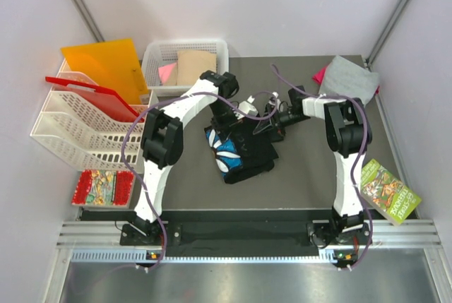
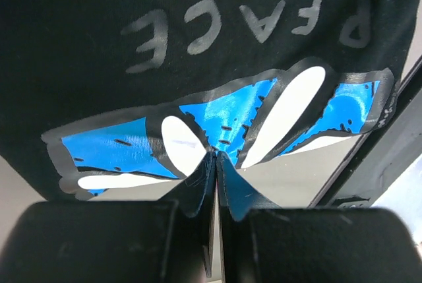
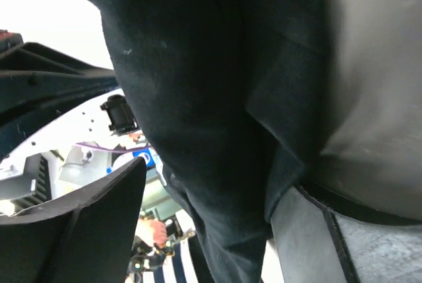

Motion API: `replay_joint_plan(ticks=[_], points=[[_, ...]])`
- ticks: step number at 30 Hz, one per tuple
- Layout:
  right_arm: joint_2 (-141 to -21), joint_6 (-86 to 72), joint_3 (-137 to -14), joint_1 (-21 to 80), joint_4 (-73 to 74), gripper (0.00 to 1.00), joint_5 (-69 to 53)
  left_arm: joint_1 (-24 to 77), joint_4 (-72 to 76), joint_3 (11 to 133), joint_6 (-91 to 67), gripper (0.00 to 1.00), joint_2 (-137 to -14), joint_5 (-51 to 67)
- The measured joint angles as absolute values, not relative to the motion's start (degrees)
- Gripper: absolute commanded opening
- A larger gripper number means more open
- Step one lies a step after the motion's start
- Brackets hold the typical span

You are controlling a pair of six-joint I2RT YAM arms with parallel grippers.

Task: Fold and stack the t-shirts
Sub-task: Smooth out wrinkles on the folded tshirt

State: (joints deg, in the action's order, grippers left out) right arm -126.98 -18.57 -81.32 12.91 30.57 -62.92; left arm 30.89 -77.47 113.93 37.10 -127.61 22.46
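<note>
Black cotton t-shirt with blue-and-white flower print (image 1: 240, 153) lies part-folded at centre, under the closed, empty left gripper (image 2: 215, 164). The right gripper (image 3: 214, 184) at two o'clock gapes around cloth (ungripped), so that side may slump.

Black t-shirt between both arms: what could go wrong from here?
The left hand pinches only a thin edge of the black t-shirt at its blue print, so the cloth may slip out. The right hand is open with cloth hanging between its jaws; pulling away could snag and drag it, spoiling the fold.
</note>
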Motion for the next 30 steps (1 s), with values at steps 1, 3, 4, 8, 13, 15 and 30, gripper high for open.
replay_joint_plan(ticks=[1, 3, 4, 8, 13, 15, 30], points=[[-126.87, -18.65, -80.88, 13.19, 30.17, 0.68, -63.11, 30.76, -77.52, 113.69, 36.97, 0.06, -127.61, 22.46], [-126.78, -19.16, -80.31, 13.91, 29.21, 0.63, -63.18, 30.57, -77.54, 113.51, 36.82, 0.06, -127.61, 22.39], [-126.78, -19.38, -80.2, 14.35, 28.93, 0.62, -63.13, 30.46, -77.49, 113.51, 36.82, 0.06, -127.61, 22.13], [-126.82, -20.64, -79.94, 16.19, 28.16, 0.6, -62.35, 30.35, -77.6, 114.91, 37.06, 0.06, -127.68, 20.62], [-126.82, -21.82, -79.99, 17.32, 27.46, 0.61, -62.0, 30.35, -77.23, 115.7, 37.41, 0.04, -127.66, 20.73], [-126.82, -22.22, -79.99, 17.41, 27.35, 0.61, -61.95, 30.35, -76.79, 113.86, 37.43, 0.03, -127.33, 20.69], [-126.85, -23.16, -79.99, 17.56, 26.7, 0.59, -61.84, 30.2, -77.14, 97.84, 40.66, 0.01, -120.6, 17.04]])
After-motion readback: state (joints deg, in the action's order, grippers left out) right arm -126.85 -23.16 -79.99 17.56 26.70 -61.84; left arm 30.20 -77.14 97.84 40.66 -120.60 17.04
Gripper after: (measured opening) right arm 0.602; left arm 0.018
